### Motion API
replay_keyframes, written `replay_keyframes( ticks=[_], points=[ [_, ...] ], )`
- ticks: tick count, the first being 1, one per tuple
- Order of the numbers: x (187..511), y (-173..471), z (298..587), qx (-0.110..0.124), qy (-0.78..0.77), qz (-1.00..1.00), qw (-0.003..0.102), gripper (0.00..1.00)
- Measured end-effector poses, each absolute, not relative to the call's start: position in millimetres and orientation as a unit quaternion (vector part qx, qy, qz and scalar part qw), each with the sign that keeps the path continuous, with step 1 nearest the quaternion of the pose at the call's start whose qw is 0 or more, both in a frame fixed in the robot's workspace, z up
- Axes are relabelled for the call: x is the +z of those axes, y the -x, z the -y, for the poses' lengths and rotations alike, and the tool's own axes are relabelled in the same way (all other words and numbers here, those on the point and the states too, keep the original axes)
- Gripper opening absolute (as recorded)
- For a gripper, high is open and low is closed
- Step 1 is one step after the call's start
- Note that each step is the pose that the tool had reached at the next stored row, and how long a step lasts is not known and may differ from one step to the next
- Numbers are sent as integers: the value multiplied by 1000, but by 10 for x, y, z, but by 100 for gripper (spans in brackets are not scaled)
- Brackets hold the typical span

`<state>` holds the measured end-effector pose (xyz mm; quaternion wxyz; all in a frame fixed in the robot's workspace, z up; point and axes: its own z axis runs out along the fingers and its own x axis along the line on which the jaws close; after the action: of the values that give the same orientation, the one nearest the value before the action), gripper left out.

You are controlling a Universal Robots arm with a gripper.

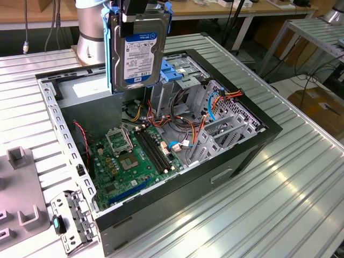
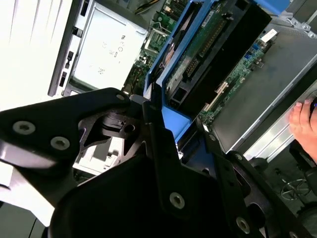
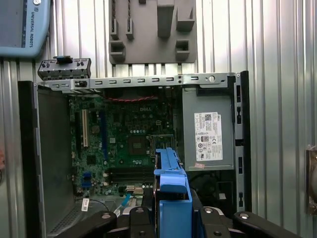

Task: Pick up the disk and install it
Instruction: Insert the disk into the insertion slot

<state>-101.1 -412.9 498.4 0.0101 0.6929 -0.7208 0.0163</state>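
The flat grey metal, blue-railed disk (image 1: 141,54), judged stiff, weighty and shock-sensitive, is gripped at its upper edge by the black pincer (image 1: 134,17).

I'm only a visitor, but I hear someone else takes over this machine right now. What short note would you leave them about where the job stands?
Pincer: shut on the disk, gripping it at its upper end.
Disk: held upright in the air above the open computer case, over the motherboard.
Done: the pickup.
Left: the install; the disk is not yet seated in the case.
Note: a person's hand is close by, seen in the second wrist view.
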Motion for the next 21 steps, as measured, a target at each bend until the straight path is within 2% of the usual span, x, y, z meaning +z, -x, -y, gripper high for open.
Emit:
replay_keyframes(
  ticks=[21],
  points=[
    [4984,1008,4175,16,-693,721,10,36]
  ],
)
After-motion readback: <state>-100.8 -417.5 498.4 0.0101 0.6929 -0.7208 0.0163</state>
